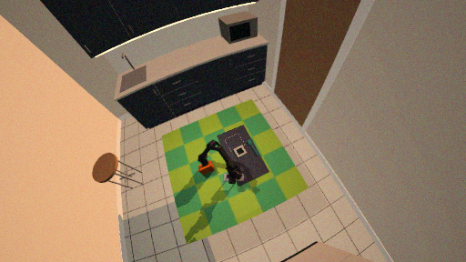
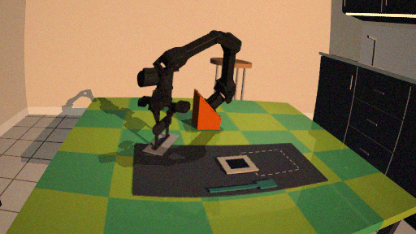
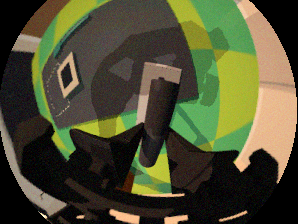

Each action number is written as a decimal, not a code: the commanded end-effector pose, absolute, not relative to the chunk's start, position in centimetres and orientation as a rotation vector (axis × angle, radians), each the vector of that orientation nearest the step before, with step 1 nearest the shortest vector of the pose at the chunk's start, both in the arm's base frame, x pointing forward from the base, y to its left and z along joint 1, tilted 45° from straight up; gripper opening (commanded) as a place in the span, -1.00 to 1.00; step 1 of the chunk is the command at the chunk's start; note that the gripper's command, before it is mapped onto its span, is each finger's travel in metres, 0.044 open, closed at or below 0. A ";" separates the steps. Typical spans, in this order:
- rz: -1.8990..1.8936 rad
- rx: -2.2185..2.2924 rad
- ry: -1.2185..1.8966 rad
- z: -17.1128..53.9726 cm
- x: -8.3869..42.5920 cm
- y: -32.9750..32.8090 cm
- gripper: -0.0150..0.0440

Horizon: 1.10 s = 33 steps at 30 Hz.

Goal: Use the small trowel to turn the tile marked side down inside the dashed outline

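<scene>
The pale square tile (image 1: 239,151) (image 2: 253,166) (image 3: 75,75) lies flat on the dark mat (image 1: 255,168) (image 2: 179,180) (image 3: 150,30), its dark square mark facing up. It lies at the left end of the dashed outline (image 2: 280,150), mostly outside it. My gripper (image 2: 162,123) (image 3: 154,127) is shut on the dark handle of the trowel (image 2: 156,149) (image 3: 163,69), away from the tile. The grey blade is below the fingers, over the mat's back left corner, turned at an angle. Whether the blade touches the mat cannot be told.
A green flat-bladed tool (image 1: 251,145) (image 2: 266,184) (image 3: 69,34) lies along the mat's front edge, beside the tile. An orange wedge (image 1: 206,167) (image 2: 207,119) stands by the arm's base. The tabletop has green checks. A round stool (image 1: 105,167) stands beyond the table.
</scene>
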<state>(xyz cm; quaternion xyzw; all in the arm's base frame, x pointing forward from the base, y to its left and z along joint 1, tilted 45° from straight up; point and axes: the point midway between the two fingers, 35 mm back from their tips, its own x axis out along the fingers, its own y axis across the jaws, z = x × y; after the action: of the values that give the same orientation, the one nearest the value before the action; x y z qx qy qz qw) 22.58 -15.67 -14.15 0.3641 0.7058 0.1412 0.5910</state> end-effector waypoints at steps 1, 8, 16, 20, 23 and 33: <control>0.349 0.837 1.635 -14.1 22.7 -15.4 0.13; 0.349 0.837 1.635 -14.1 22.7 -15.4 0.42; 0.349 0.837 1.635 -14.1 22.7 -15.4 0.42; 0.349 0.837 1.635 -14.1 22.7 -15.4 0.42; 0.349 0.837 1.635 -14.1 22.7 -15.4 0.42; 0.366 0.821 1.630 -10.6 22.6 -18.4 0.42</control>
<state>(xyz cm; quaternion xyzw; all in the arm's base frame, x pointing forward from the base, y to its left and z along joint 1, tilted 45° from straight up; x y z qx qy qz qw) 22.71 -18.47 -10.81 0.3569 0.6992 0.1519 0.6006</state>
